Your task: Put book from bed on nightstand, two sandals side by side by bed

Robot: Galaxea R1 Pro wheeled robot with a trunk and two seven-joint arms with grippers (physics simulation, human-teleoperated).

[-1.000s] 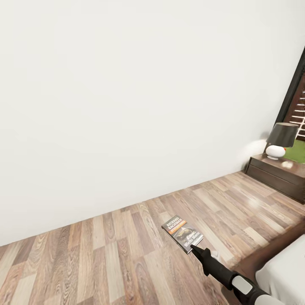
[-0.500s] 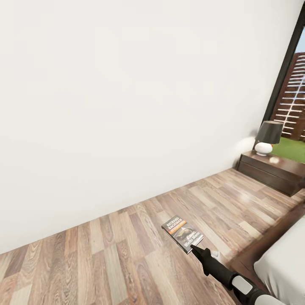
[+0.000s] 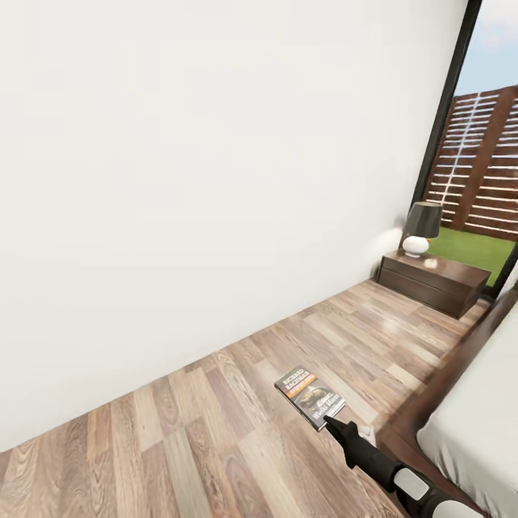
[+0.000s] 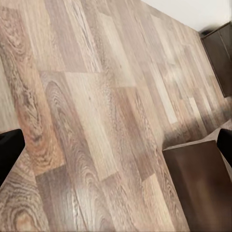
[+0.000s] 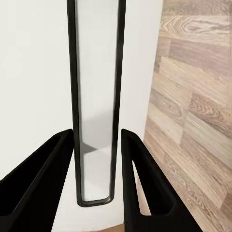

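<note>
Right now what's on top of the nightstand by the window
On the nightstand stands a lamp with a dark shade and white base, and beside it lies a small pale object, too small to identify.

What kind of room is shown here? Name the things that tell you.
Most likely a bedroom: a bed with a light mattress in a dark wooden frame, a dark two-drawer nightstand with a lamp against the white wall, and a wood-plank floor beside a tall window.

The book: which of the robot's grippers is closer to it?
Right. The right gripper is shut on the book, holding its near edge above the floor. The left gripper is open over bare floor planks, no book near.
</note>
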